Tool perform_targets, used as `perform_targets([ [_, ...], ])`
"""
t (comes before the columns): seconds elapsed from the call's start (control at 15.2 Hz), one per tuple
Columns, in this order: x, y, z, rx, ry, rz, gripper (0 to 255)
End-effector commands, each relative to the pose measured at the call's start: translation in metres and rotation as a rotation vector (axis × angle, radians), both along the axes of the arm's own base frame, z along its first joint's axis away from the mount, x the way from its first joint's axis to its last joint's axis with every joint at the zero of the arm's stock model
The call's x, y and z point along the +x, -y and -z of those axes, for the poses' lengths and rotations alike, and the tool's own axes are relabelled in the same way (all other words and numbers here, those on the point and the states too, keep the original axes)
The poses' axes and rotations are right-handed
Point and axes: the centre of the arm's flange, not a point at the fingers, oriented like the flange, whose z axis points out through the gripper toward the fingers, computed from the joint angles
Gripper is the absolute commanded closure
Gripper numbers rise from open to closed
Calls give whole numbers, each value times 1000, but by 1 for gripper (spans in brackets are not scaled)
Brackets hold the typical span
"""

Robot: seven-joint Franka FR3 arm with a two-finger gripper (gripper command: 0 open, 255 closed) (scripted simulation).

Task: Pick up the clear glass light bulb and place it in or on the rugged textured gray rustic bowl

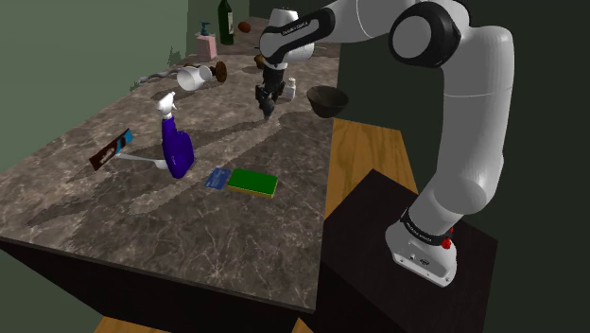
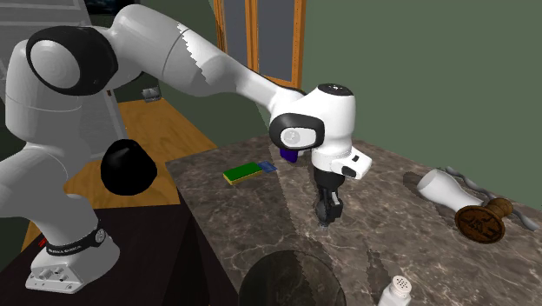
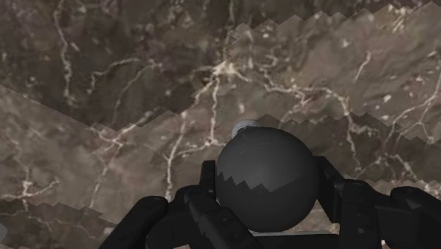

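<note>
The light bulb looks like a dark grey globe with a small pale screw base pointing away from the hand. It sits between the two black fingers of my gripper, which clasp it on both sides. In the shoulder view the gripper points down, close over the marble counter. The dark rough bowl stands to the gripper's right in that view, at the counter's edge. In the second exterior view the gripper hangs just behind the bowl, which sits at the bottom edge.
A white shaker stands between gripper and bowl. A purple spray bottle, green sponge and blue card lie nearer the front. A tipped white mug, a wooden disc and a dark bottle sit at the back.
</note>
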Motion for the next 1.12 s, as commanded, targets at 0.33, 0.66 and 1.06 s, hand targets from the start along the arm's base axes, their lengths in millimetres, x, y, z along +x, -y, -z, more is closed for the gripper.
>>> perform_targets([
  [0.33,0,0,-21,0,0,0,255],
  [0.66,0,0,-48,0,0,0,255],
  [1.06,0,0,-79,0,0,0,255],
])
